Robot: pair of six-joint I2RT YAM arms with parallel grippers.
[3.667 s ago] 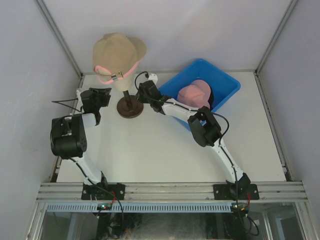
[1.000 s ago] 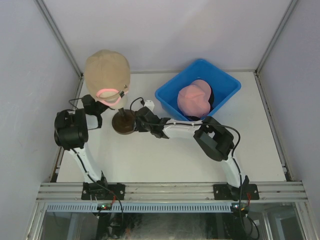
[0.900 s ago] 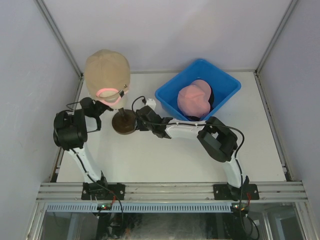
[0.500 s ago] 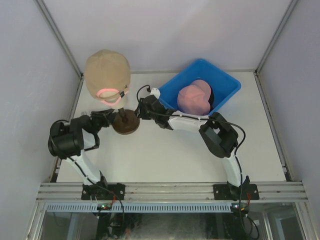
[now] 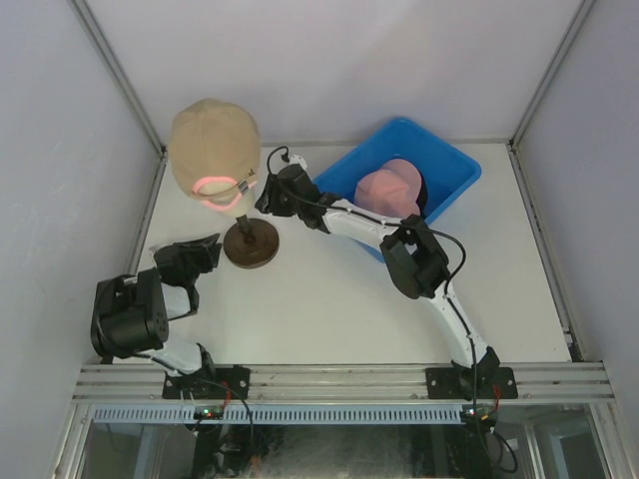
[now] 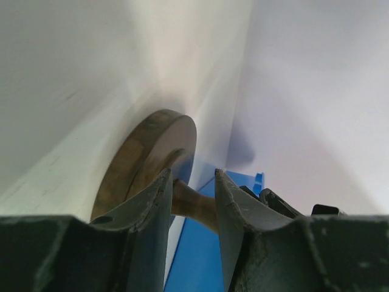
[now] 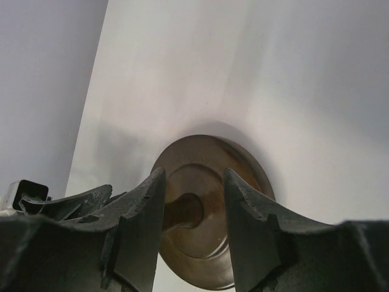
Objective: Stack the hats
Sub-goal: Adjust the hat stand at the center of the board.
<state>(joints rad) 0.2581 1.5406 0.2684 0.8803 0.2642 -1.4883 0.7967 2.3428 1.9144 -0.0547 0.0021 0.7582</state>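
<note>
Your mannequin stand (image 5: 251, 242) at the table's (image 5: 329, 309) far left, worn cap (image 5: 213, 140) on top, bin (image 5: 439, 160) to its right at the far edge, binned cap (image 5: 387, 197) inside, left gripper (image 5: 208, 245) near-left of the stand, right gripper (image 5: 263, 199) between stand and bin.

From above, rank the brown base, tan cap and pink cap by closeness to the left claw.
1. brown base, just right of the left gripper.
2. tan cap, up behind it.
3. pink cap, far right, in the blue bin.

Lab test cell: white panels (image 5: 349, 60), aluminium frame (image 5: 339, 379)
</note>
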